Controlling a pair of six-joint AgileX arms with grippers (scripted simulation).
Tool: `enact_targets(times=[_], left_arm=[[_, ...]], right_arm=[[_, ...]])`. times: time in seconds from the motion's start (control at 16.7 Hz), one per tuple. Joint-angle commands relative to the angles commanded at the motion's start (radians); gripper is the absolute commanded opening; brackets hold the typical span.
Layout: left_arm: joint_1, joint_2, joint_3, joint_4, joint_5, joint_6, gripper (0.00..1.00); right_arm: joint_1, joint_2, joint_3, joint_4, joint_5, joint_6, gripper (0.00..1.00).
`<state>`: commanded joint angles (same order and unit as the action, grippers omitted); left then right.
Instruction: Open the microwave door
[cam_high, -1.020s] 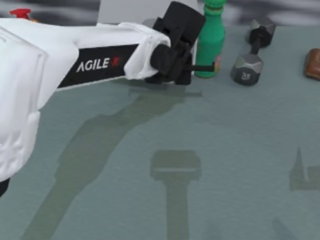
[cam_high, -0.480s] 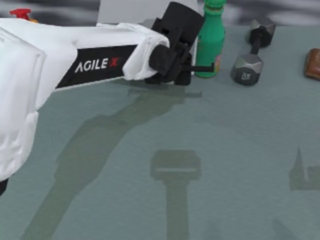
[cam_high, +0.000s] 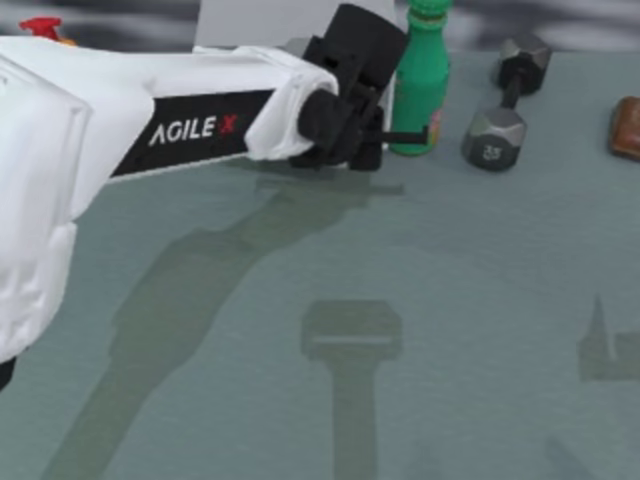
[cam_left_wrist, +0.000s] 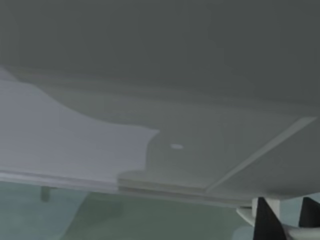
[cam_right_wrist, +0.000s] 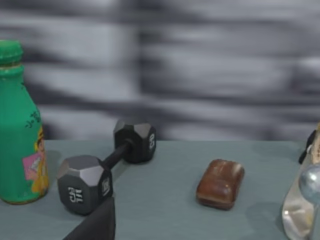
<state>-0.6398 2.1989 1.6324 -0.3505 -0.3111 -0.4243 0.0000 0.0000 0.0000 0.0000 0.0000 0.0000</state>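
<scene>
My left end effector (cam_high: 385, 135) sits at the upper middle of the top view, reached out to the far edge of the desk (cam_high: 450, 280). The microwave (cam_high: 262, 22) is at the upper edge of the frame, just left of centre, mostly hidden under my forearm. Only its pale top shows above the arm. A green bottle (cam_high: 420, 80) stands just to the right of my end effector, and a dumbbell (cam_high: 505, 100) lies further right.

In the left wrist view a broad pale panel fills the frame. I take it to be the door (cam_left_wrist: 150, 125), seen very close and at a slant, though I cannot be sure from this angle. Two dark fingertips (cam_left_wrist: 265, 225) poke in at the lower right corner of that view, with a white strip next to them that may be the handle. I cannot tell whether my fingers are wide, narrow or closed on it.

The coming move turns on this: the door lies directly ahead of the left end effector, its handle running vertically. My left arm is the nearer one by far. My right arm is parked off to the right, and its wrist view shows only the bottle, the dumbbell, a brown block (cam_right_wrist: 220, 182) and a shiny silver object at the right edge.
</scene>
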Motion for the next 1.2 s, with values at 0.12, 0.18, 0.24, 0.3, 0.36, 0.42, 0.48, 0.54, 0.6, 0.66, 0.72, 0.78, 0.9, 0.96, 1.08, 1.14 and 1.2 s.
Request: enact_targets(times=[0.12, 0.18, 0.24, 0.3, 0.36, 0.42, 0.48, 0.54, 0.6, 0.66, 0.72, 0.78, 0.9, 0.96, 1.08, 1.14, 1.2], left_arm=[[0.000, 0.000, 0.000, 0.000, 0.000, 0.000, 0.00], [0.000, 0.000, 0.000, 0.000, 0.000, 0.000, 0.00], [0.000, 0.000, 0.000, 0.000, 0.000, 0.000, 0.00], [0.000, 0.000, 0.000, 0.000, 0.000, 0.000, 0.00], [0.000, 0.000, 0.000, 0.000, 0.000, 0.000, 0.00], [0.000, 0.000, 0.000, 0.000, 0.000, 0.000, 0.00], [0.000, 0.000, 0.000, 0.000, 0.000, 0.000, 0.00], [-0.009, 0.006, -0.001, 0.000, 0.007, -0.005, 0.00], [-0.009, 0.004, -0.004, 0.001, 0.008, -0.001, 0.00], [-0.009, -0.002, -0.016, 0.006, 0.012, 0.010, 0.00], [-0.006, -0.012, -0.033, 0.015, 0.020, 0.025, 0.00], [-0.001, -0.026, -0.053, 0.028, 0.029, 0.039, 0.00], [0.009, -0.049, -0.085, 0.051, 0.046, 0.063, 0.00], [0.011, -0.054, -0.091, 0.056, 0.050, 0.068, 0.00], [0.011, -0.054, -0.092, 0.057, 0.050, 0.068, 0.00], [0.011, -0.054, -0.092, 0.057, 0.050, 0.068, 0.00], [0.011, -0.054, -0.092, 0.057, 0.050, 0.068, 0.00]], right_arm=[[0.000, 0.000, 0.000, 0.000, 0.000, 0.000, 1.00], [0.000, 0.000, 0.000, 0.000, 0.000, 0.000, 1.00], [0.000, 0.000, 0.000, 0.000, 0.000, 0.000, 1.00], [0.000, 0.000, 0.000, 0.000, 0.000, 0.000, 1.00], [0.000, 0.000, 0.000, 0.000, 0.000, 0.000, 1.00], [0.000, 0.000, 0.000, 0.000, 0.000, 0.000, 1.00], [0.000, 0.000, 0.000, 0.000, 0.000, 0.000, 1.00], [0.000, 0.000, 0.000, 0.000, 0.000, 0.000, 1.00], [0.000, 0.000, 0.000, 0.000, 0.000, 0.000, 1.00], [0.000, 0.000, 0.000, 0.000, 0.000, 0.000, 1.00], [0.000, 0.000, 0.000, 0.000, 0.000, 0.000, 1.00], [0.000, 0.000, 0.000, 0.000, 0.000, 0.000, 1.00], [0.000, 0.000, 0.000, 0.000, 0.000, 0.000, 1.00], [0.000, 0.000, 0.000, 0.000, 0.000, 0.000, 1.00], [0.000, 0.000, 0.000, 0.000, 0.000, 0.000, 1.00], [0.000, 0.000, 0.000, 0.000, 0.000, 0.000, 1.00], [0.000, 0.000, 0.000, 0.000, 0.000, 0.000, 1.00]])
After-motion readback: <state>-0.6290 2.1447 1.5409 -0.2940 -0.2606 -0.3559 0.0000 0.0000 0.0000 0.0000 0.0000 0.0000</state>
